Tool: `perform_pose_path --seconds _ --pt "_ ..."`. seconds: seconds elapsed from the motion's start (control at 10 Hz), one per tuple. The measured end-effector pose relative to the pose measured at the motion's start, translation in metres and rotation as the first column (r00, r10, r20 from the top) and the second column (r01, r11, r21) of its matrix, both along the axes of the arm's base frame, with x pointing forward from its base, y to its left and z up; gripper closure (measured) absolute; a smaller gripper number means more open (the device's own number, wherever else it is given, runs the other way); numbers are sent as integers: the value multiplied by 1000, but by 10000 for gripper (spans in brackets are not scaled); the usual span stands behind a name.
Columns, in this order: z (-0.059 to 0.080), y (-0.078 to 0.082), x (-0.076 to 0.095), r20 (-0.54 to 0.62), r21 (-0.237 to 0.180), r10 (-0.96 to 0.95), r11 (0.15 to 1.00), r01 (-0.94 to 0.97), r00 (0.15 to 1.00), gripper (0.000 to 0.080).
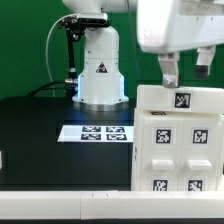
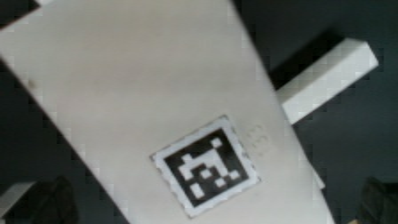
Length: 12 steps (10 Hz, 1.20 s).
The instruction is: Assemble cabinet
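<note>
The cabinet point(image 1: 178, 140) is a large white box with several black-and-white tags on its faces, standing at the exterior view's right on the black table. My gripper point(image 1: 187, 72) hangs just above its top edge, jaws wide apart, with nothing between the fingers point(image 1: 170, 72). In the wrist view a flat white panel point(image 2: 125, 90) carrying one tag point(image 2: 214, 165) fills most of the picture, and a narrower white part point(image 2: 331, 72) juts out beside it. My gripper point(image 2: 199, 208) is open, and only the dark fingertips point(image 2: 25, 202) show at the corners.
The marker board point(image 1: 95, 132) lies flat in the middle of the black table point(image 1: 35, 135). The arm's white base point(image 1: 100, 72) stands behind it. A pale strip point(image 1: 60, 200) runs along the table's front edge.
</note>
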<state>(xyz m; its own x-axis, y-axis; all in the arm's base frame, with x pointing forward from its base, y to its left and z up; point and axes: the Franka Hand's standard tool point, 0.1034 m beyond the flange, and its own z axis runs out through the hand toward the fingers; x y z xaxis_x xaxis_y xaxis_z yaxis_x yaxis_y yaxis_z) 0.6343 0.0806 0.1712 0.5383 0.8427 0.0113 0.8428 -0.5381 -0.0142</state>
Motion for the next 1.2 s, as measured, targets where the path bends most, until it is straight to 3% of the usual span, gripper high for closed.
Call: perform_pose_path --seconds 0.2,0.4,0.5,0.6,1.0,1.2 --pt "-8 2 0 6 -6 122 993 -122 993 2" --pt "-9 0 0 3 -6 80 997 -80 997 2" --pt "-9 0 0 3 -6 66 998 -66 998 156" --pt "-9 -1 0 3 -6 65 998 -65 998 252" --pt "-9 -4 1 1 -5 -301 954 301 954 251" --pt "-10 -5 0 -2 -8 -613 790 613 790 251"
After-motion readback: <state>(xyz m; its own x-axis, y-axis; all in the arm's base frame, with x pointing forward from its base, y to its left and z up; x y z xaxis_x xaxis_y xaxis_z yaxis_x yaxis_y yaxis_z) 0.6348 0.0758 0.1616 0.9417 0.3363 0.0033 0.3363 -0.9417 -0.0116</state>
